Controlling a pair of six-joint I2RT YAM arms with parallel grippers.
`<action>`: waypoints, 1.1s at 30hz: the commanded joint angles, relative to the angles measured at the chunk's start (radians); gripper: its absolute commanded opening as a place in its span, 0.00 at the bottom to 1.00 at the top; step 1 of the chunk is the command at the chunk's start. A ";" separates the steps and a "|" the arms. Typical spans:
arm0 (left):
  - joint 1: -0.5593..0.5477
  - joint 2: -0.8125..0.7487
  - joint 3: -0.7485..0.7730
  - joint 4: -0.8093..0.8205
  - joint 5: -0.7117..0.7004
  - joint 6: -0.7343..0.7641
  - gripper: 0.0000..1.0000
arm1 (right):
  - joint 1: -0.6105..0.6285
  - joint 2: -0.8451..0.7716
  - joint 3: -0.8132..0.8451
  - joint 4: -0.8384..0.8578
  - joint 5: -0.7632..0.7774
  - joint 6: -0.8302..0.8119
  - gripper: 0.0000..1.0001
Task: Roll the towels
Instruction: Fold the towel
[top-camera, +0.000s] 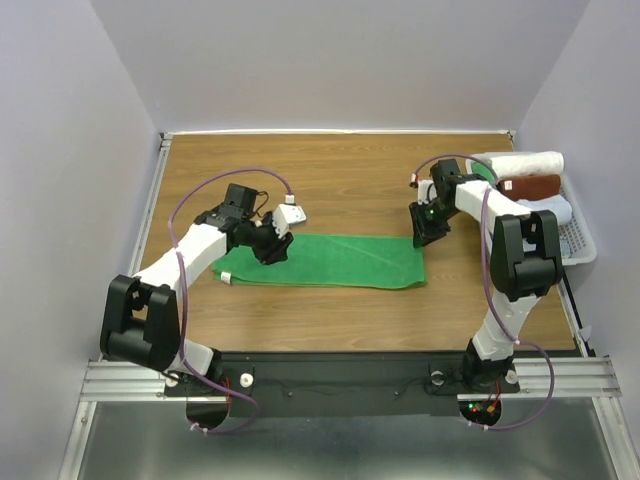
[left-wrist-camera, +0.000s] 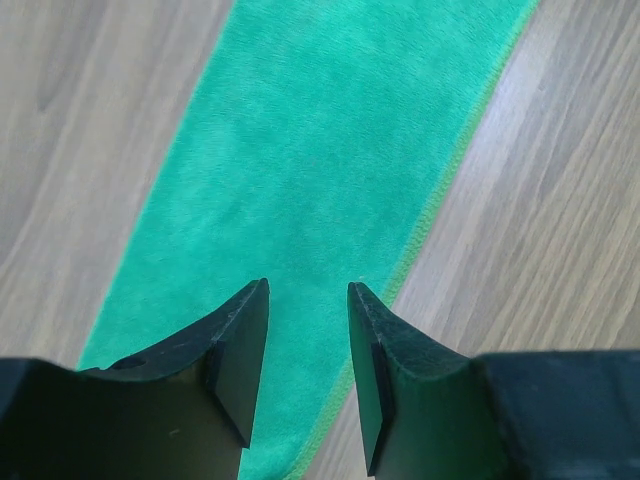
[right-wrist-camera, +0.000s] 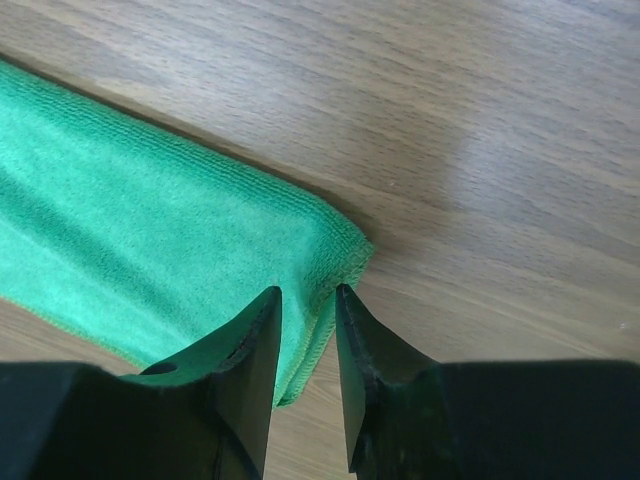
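Towel, bright green, lies as a long flat strip across the middle of the table. Left gripper hovers over its left end, fingers spread. Right gripper straddles the right-end corner, fingers narrowly parted; whether they pinch it cannot be told. Pale bluish-white towel sits in the basket at the right edge.

The wooden table carries a white plastic basket at its right edge. In the basket, a long cream-white rolled towel lies at the far end. A brown rolled towel lies just beside it, nearer.
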 joint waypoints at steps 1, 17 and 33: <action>-0.037 -0.018 -0.059 0.016 -0.003 0.029 0.48 | -0.001 -0.031 -0.021 0.039 0.041 0.009 0.34; -0.113 0.095 -0.140 0.111 -0.098 0.014 0.39 | -0.011 -0.008 -0.023 0.052 -0.006 0.025 0.17; -0.114 0.201 -0.160 0.082 -0.192 0.057 0.12 | -0.047 -0.023 0.054 0.048 0.006 0.022 0.01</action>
